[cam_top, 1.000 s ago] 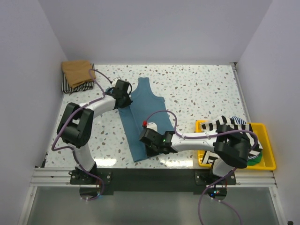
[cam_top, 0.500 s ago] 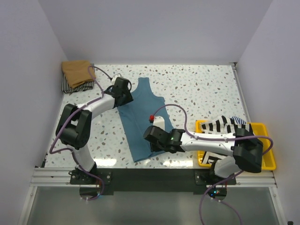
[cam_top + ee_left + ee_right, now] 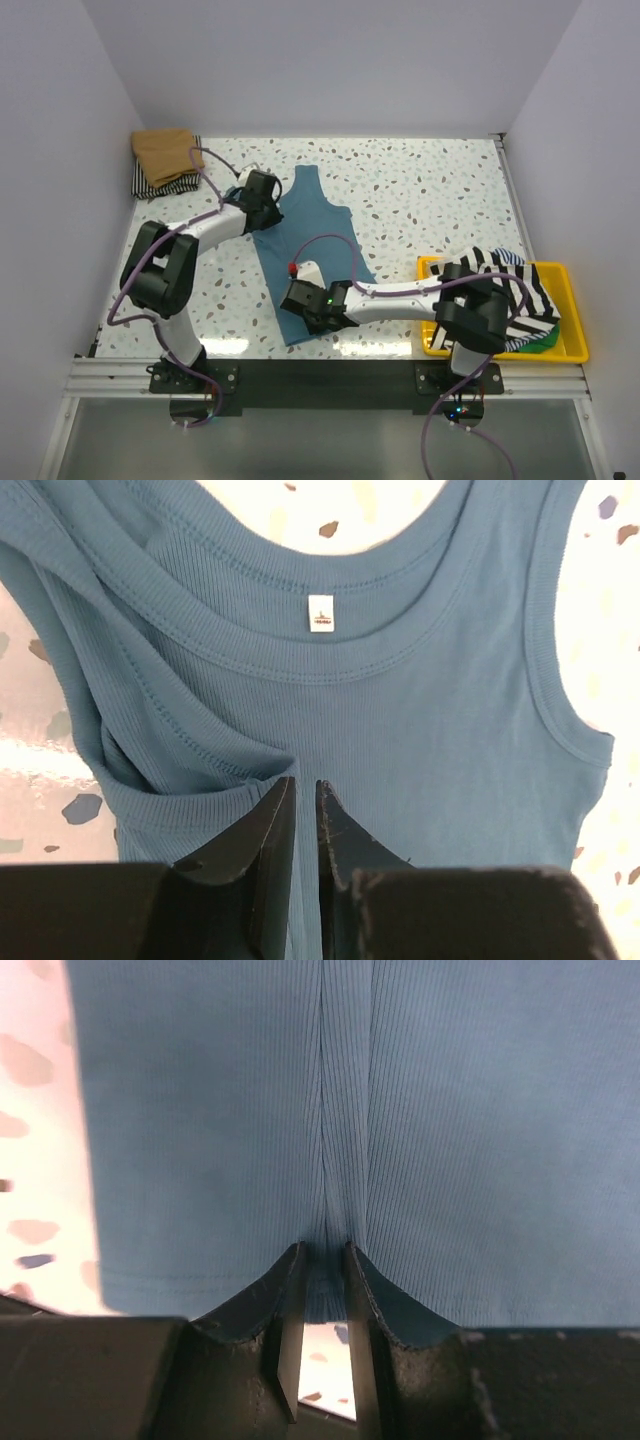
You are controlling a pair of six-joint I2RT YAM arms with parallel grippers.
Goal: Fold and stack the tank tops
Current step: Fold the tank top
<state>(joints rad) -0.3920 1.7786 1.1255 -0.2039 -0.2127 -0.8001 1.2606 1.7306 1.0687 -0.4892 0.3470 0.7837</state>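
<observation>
A teal-blue tank top (image 3: 325,235) lies lengthwise in the middle of the table, neck end at the far side. My left gripper (image 3: 266,207) (image 3: 306,784) presses down just below the neckline and white label (image 3: 320,613). Its jaws are nearly together, with a thin strip of teal cloth between them. At the near hem my right gripper (image 3: 305,308) (image 3: 323,1250) is shut on a puckered ridge of the teal tank top (image 3: 330,1110). A tan-brown tank top (image 3: 165,150) rests folded on a striped one (image 3: 160,184) at the far left corner.
A yellow tray (image 3: 573,300) at the right near edge holds a black-and-white striped tank top (image 3: 495,268) and a bit of green cloth (image 3: 545,342). White walls close in the table on the left, far and right sides.
The right gripper opened and has closed again on the teal cloth. The right gripper stayed at the near hem. The left gripper stayed near the neckline.
</observation>
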